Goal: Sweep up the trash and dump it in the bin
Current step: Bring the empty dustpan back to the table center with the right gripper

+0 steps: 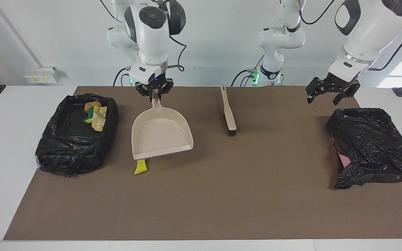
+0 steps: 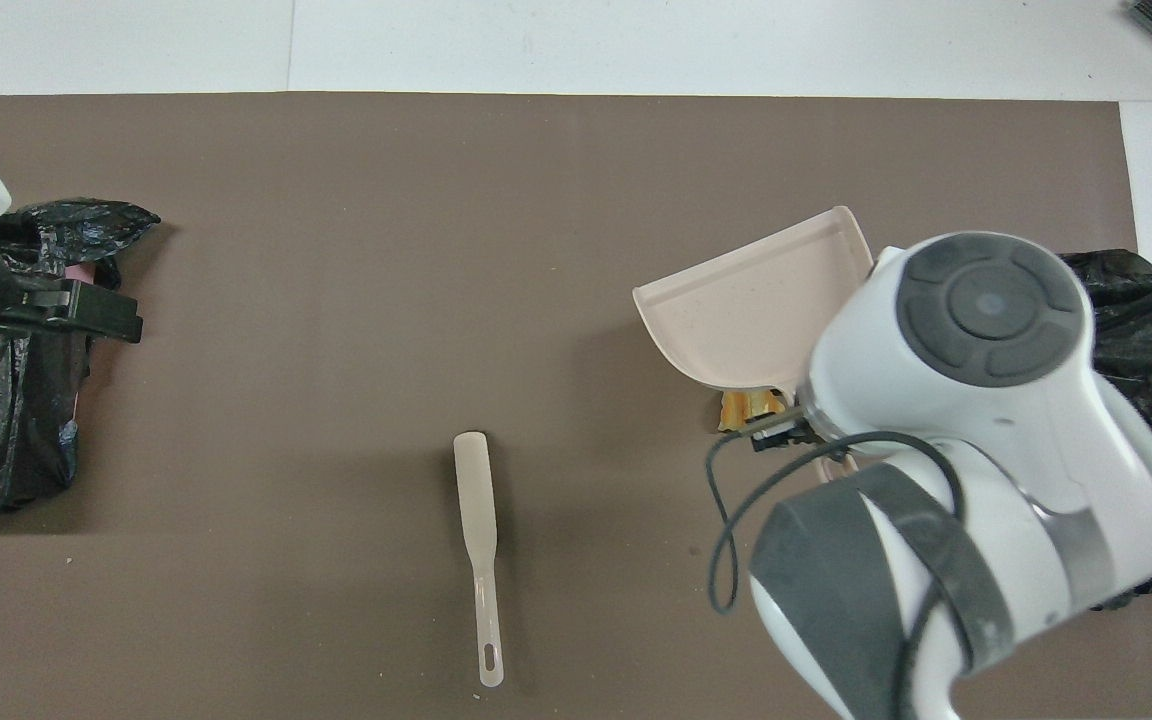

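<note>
Right gripper is clamped on the handle of the beige dustpan, holding it raised over the brown mat beside the bin – pan looks empty in both views, open lip pointing away from the robots. In the overhead view the right arm covers most of the handle and much of the bin.

Bin, lined with a black bag, sits at the right arm's end of the table. Most of the trash is inside it: a brown lump at the corner nearest the robots, with yellow sponge scraps and a green-edged piece bunched next to it. Exact count of pieces in the pile is hard to tell.

One yellow scrap lies on the mat, outside the bin, just under the dustpan's lip on the side away from the robots. In the overhead view an orange-brown piece shows under the dustpan near the handle – can't tell what it is.

Brush lies flat mid-table, handle toward the robots, bristles away, well apart from the dustpan.

Left gripper hangs with fingers spread, holding nothing, above a second black bag at the left arm's end; a bit of pink shows at that bag's edge. Left arm waits.
</note>
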